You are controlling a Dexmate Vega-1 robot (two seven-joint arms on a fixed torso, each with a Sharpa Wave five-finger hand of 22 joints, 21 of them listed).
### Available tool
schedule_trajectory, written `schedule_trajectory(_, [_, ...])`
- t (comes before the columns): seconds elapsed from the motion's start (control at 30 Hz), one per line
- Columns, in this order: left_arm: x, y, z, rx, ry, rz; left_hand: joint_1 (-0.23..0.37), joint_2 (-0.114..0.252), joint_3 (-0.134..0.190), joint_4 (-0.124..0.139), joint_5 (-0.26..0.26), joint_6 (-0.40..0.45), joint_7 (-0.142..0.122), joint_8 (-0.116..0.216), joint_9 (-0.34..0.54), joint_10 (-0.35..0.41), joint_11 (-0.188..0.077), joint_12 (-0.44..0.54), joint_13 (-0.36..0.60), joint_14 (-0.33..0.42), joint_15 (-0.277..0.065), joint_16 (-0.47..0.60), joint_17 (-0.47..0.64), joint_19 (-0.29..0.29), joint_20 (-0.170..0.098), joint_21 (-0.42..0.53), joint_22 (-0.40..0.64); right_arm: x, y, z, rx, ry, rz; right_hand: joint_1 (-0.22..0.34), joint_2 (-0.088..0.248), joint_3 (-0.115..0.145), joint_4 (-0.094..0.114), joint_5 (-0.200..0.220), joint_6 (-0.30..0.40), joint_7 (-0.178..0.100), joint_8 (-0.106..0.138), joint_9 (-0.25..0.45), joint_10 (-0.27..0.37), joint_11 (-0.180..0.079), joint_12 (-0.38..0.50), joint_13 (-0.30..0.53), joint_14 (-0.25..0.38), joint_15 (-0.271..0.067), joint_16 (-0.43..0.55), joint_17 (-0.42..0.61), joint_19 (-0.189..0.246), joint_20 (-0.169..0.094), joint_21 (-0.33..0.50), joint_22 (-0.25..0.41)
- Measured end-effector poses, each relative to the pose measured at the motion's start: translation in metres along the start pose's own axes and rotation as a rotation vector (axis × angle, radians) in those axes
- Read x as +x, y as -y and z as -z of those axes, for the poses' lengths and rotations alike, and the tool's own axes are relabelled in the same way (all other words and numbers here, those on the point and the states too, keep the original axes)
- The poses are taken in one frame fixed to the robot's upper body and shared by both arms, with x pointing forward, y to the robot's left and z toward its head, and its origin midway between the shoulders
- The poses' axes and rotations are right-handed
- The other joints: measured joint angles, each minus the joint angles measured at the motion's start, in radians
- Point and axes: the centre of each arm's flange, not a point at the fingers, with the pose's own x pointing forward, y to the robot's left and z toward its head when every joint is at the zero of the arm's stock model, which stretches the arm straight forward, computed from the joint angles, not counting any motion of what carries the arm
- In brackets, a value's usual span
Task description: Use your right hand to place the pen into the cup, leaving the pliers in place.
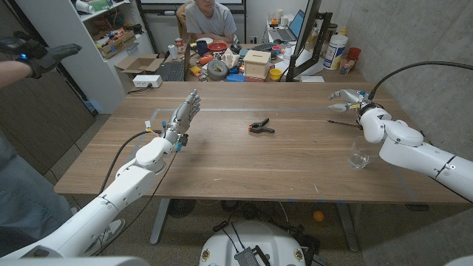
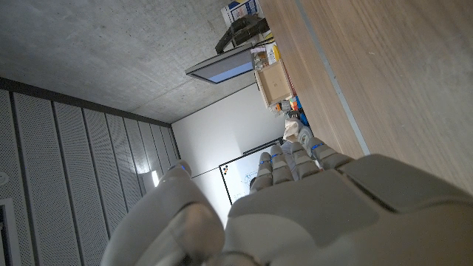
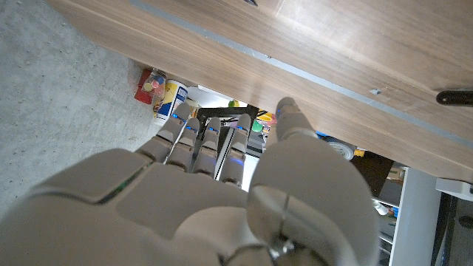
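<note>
Wooden table [image 1: 222,159] spans the head view, with a cluttered bench and a seated person [image 1: 209,18] behind its far edge and a gloved hand [image 1: 37,55] of another person at the left border. Working from left to right, we note the left hand [image 1: 183,117] raised above the table's left half, fingers straight and close together, holding nothing; the left wrist view confirms the extended fingers [image 2: 284,159] with bare wood beside them. To the right of that hand, well apart from it, the pliers [image 1: 260,128] lie on the table near its centre, black with orange grips, touched by neither hand. Further right, the pen [image 1: 344,123] lies flat on the table just beside the right hand, on its near side; we cannot tell whether they touch. We record the right hand [image 1: 349,98] near the table's far right, fingers extended and loosely apart, gripping nothing, as the right wrist view [image 3: 222,140] also shows. Nearer the robot than that hand stands the cup [image 1: 360,154], a clear glass, upright beside the right forearm.
</note>
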Motion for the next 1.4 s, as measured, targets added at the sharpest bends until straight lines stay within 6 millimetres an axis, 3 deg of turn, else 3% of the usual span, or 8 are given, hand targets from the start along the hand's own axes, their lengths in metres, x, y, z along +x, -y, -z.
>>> schedule_trajectory(0.3, [-0.001,0.0,0.0,0.0,0.0,-0.003,0.0,0.0,-0.004,-0.004,0.0,0.0,0.0,-0.003,0.0,0.0,0.0,0.0,0.0,0.0,0.0,0.0,0.0,0.0,0.0,-0.004,0.0,0.007,0.0,-0.001,-0.061,-0.01,-0.018,0.007,-0.007,-0.004,0.004,0.004,0.016,-0.006,0.0,0.0,-0.001,-0.001,0.0,0.0,0.0,0.0,0.0,0.0,0.0,0.0,-0.008,0.0])
schedule_trajectory(0.5, [-0.003,0.001,0.0,-0.001,0.0,-0.005,0.0,0.0,-0.004,-0.004,0.0,0.0,0.0,-0.007,0.0,0.0,0.0,0.0,0.0,0.0,0.0,0.0,0.0,0.0,0.0,-0.004,0.0,0.011,-0.004,0.0,-0.118,-0.019,-0.052,0.012,-0.012,-0.005,0.005,0.004,0.039,-0.028,0.0,0.0,-0.02,-0.015,-0.008,0.0,0.0,0.0,-0.004,0.002,0.0,0.0,-0.014,0.0])
schedule_trajectory(1.4, [-0.002,0.009,-0.008,0.014,0.014,0.016,0.005,0.005,-0.004,-0.004,-0.007,0.004,-0.004,-0.007,0.0,0.0,0.0,0.0,0.002,0.0,0.0,0.0,0.0,0.0,0.0,-0.004,0.005,0.028,-0.022,0.015,-0.28,-0.078,-0.166,0.018,-0.018,-0.012,0.012,0.015,0.057,-0.046,0.0,0.0,-0.032,-0.014,-0.015,0.0,-0.009,-0.002,-0.003,0.002,0.0,0.0,-0.029,0.0])
